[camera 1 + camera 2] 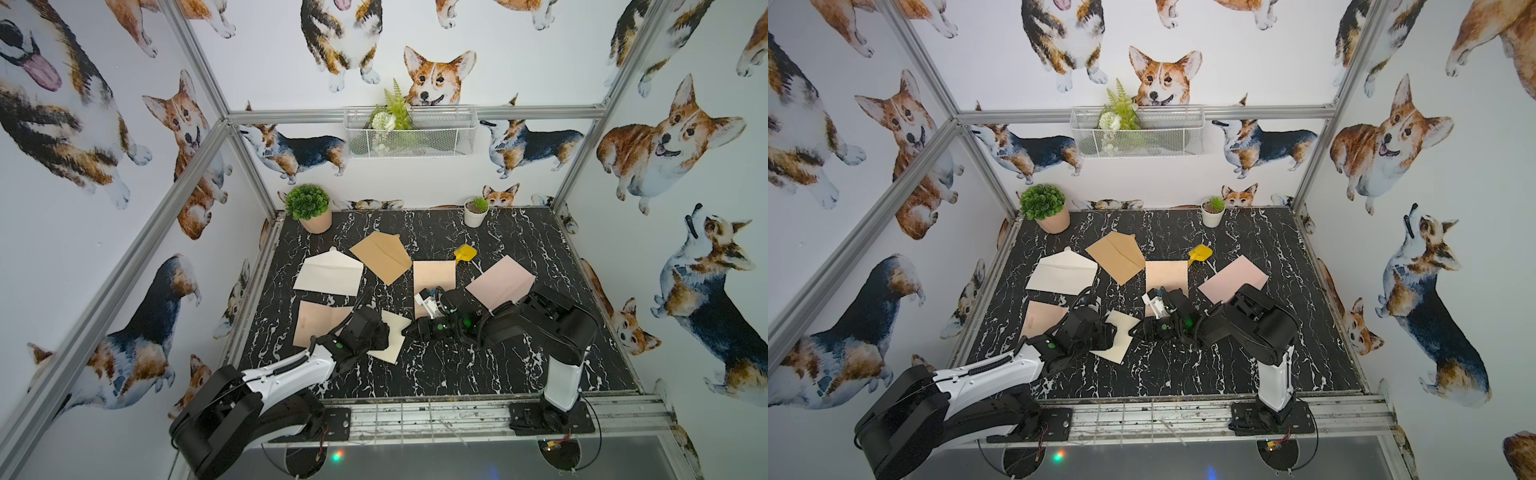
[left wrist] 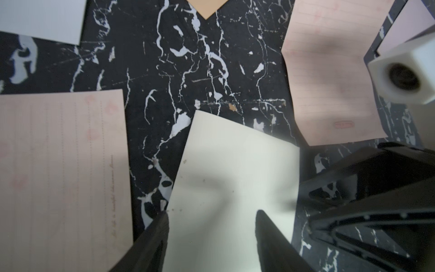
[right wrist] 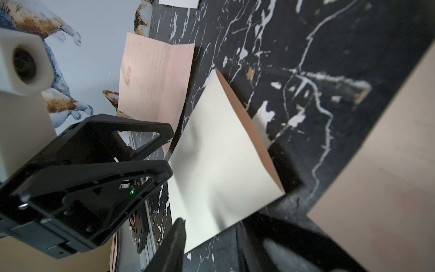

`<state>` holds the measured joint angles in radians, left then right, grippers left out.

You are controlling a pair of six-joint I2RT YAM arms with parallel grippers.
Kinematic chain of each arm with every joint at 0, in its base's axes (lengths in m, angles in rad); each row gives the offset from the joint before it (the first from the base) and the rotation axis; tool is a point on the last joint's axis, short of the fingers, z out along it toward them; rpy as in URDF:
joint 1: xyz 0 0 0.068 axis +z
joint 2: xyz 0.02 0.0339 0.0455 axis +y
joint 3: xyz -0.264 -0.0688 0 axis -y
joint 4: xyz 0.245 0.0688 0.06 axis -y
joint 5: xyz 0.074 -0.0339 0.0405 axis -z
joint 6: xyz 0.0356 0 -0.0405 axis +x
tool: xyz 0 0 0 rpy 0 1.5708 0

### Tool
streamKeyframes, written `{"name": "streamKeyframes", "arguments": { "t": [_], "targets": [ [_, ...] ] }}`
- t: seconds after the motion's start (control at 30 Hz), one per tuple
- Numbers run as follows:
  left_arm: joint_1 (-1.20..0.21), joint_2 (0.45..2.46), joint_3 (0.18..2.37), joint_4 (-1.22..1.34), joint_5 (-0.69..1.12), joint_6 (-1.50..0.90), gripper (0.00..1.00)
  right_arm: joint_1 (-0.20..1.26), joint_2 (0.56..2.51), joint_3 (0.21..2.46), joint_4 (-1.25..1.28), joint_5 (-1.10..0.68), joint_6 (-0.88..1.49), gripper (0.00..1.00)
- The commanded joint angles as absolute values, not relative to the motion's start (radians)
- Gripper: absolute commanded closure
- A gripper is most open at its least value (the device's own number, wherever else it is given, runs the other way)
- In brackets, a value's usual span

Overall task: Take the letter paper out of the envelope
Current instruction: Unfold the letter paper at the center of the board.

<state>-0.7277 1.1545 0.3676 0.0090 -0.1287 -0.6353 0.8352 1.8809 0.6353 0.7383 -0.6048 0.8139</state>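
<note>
A cream envelope [image 1: 395,338] [image 1: 1121,336] lies near the front middle of the black marble table, between my two grippers. My left gripper [image 1: 386,332] [image 2: 213,214] is open, its fingers spread over the envelope [image 2: 235,169], one at its edge and one over its face. My right gripper [image 1: 409,330] [image 3: 211,222] faces it from the other side. It is open too, with a corner of the envelope [image 3: 223,153] between its fingers. The envelope is buckled and partly raised. A thin pinkish strip [image 3: 249,122] runs along one edge; I cannot tell whether it is the letter paper.
Loose around them are a white envelope [image 1: 328,274], a brown envelope [image 1: 384,257], pink lined sheets [image 1: 434,274] [image 1: 318,324], a pink sheet [image 1: 500,282] and a small yellow object [image 1: 464,252]. Two potted plants [image 1: 309,205] [image 1: 476,210] stand at the back edge.
</note>
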Motion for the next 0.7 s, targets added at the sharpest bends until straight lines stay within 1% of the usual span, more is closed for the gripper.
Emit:
{"name": "streamKeyframes", "arguments": {
  "t": [0.0,0.33,0.5,0.67],
  "targets": [
    [-0.688,1.163,0.336,0.078,-0.066,-0.65,0.39,0.835,1.872,0.635,0.752,-0.605,0.823,0.61],
    [-0.664,1.225,0.35,0.119,-0.036,-0.635,0.39,0.834,1.79,0.633,0.612,-0.562,0.766,0.6],
    [-0.663,1.251,0.357,0.129,-0.018,-0.636,0.39,0.834,1.803,0.643,0.612,-0.565,0.765,0.61],
    [-0.662,1.232,0.343,0.125,-0.02,-0.642,0.39,0.835,1.824,0.64,0.636,-0.569,0.775,0.61]
  ]
}}
